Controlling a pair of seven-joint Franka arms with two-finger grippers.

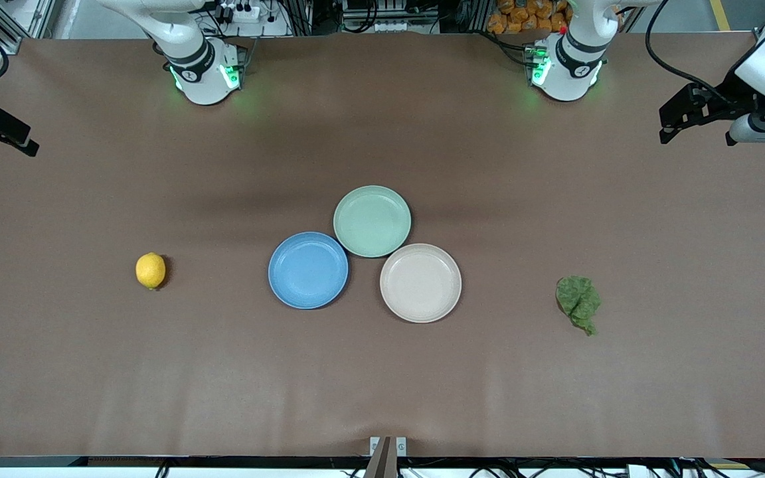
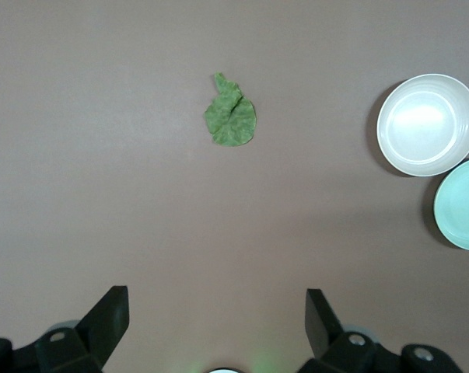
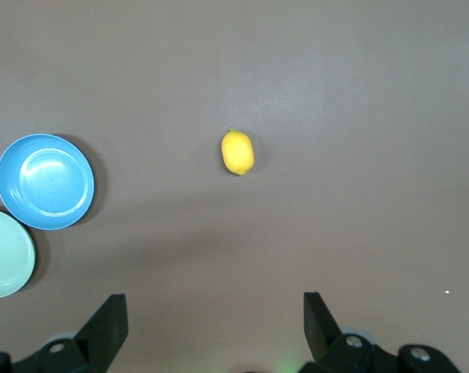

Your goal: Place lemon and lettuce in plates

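Lemon (image 1: 151,271), a small oval bright-yellow fruit, is lying on the brown table (image 1: 90,372), well apart from the right gripper (image 3: 211,326), whose fingers are being held wide apart high over the right arm's end. A dark-green wrinkly lettuce leaf (image 1: 579,303) is lying well apart from the left gripper (image 2: 217,326), likewise spread open and held high. Between them, a round matte blue plate (image 1: 308,270), a beige-pink plate (image 1: 420,283) and a mint-green plate (image 1: 372,221) are clustered, all bare.
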